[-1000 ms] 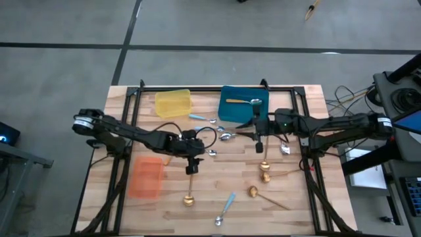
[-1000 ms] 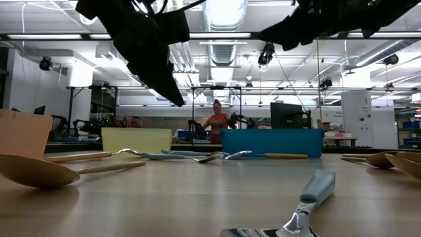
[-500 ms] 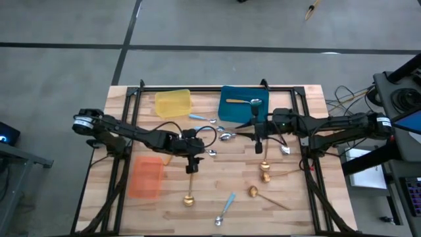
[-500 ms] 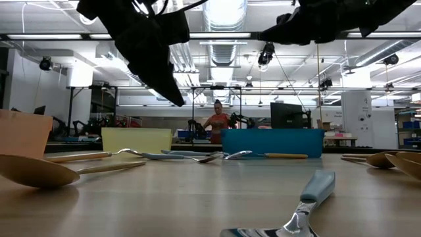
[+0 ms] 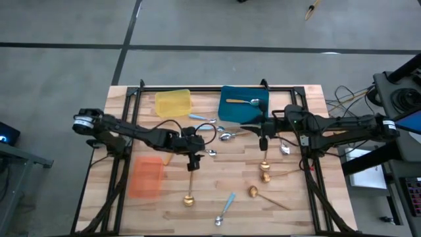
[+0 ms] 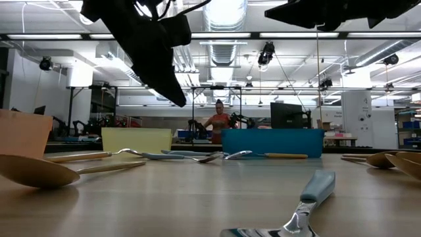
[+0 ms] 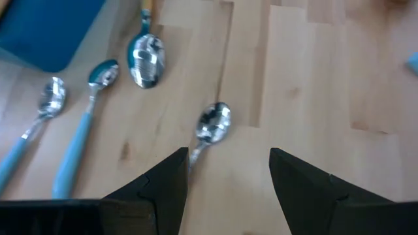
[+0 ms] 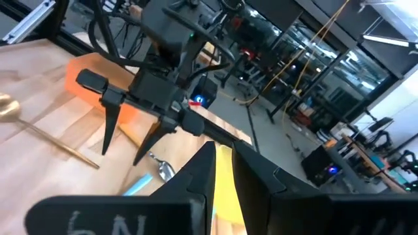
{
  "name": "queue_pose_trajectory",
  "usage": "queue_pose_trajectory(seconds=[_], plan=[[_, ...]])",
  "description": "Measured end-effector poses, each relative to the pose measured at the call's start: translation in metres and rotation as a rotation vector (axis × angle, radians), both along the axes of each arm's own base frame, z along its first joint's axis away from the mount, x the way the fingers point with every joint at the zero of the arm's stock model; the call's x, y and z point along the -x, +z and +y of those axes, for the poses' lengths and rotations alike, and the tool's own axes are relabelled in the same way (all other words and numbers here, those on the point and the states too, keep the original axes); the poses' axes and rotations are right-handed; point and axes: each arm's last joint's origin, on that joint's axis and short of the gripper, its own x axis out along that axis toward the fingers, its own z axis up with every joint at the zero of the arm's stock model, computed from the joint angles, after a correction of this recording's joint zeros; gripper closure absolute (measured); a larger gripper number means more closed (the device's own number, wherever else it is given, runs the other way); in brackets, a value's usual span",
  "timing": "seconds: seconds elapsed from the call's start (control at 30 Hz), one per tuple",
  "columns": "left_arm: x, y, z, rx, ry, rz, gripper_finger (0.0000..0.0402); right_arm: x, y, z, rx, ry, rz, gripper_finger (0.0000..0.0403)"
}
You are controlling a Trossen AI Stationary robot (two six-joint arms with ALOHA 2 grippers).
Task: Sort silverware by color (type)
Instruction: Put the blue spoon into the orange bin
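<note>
Blue-handled spoons (image 5: 225, 205), orange-handled spoons (image 5: 241, 102), gold spoons (image 5: 189, 195); scattered flat across the tabletop

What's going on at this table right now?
A two-armed robot is sorting spoons into coloured trays. The left gripper hangs open just above a silver spoon near mid-table, holding nothing. The right gripper hovers beside the blue tray, fingers nearly together and apparently empty. One spoon lies in the blue tray; the yellow tray and orange tray look empty, and most spoons lie loose on the table.

My left gripper (image 7: 228, 173) hangs with fingers spread over a silver spoon bowl (image 7: 214, 122); blue-handled spoons (image 7: 85, 130) lie beside the blue tray (image 7: 46, 29).
</note>
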Motion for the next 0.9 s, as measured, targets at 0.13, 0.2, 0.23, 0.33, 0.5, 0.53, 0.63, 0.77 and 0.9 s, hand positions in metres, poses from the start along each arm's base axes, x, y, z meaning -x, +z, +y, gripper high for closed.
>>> queue_pose_trajectory(seconds=[0.13, 0.2, 0.23, 0.33, 0.5, 0.53, 0.63, 0.77, 0.9], plan=[[-0.003, 0.001, 0.009, -0.030, -0.008, -0.016, 0.0208, 0.001, 0.000, -0.001, 0.008, -0.007, 0.003, 0.0360], [-0.004, 0.001, 0.012, -0.040, -0.007, -0.017, 0.0208, 0.001, -0.001, -0.003, 0.005, -0.013, 0.009, 0.0360], [-0.004, 0.000, 0.014, -0.041, -0.004, -0.014, 0.0208, 0.001, -0.002, -0.004, 0.001, -0.018, 0.019, 0.0360], [-0.005, 0.000, 0.017, -0.039, 0.011, -0.018, 0.0208, 0.002, -0.007, -0.007, -0.008, -0.032, 0.077, 0.0360], [-0.013, -0.003, 0.017, -0.001, 0.062, -0.075, 0.0208, 0.007, -0.013, -0.013, -0.020, -0.065, 0.152, 0.0360], [-0.014, -0.005, 0.016, 0.005, 0.068, -0.079, 0.0208, 0.007, -0.014, -0.014, -0.021, -0.070, 0.161, 0.0360], [-0.019, -0.014, 0.015, 0.025, 0.089, -0.075, 0.0208, 0.009, -0.014, -0.015, -0.010, -0.075, 0.173, 0.0360], [-0.022, -0.027, 0.015, 0.043, 0.110, -0.038, 0.0208, 0.011, -0.017, -0.016, -0.009, -0.080, 0.203, 0.0360], [-0.022, -0.037, 0.015, 0.037, 0.112, 0.017, 0.0208, 0.013, -0.018, -0.017, 0.004, -0.080, 0.221, 0.0360]])
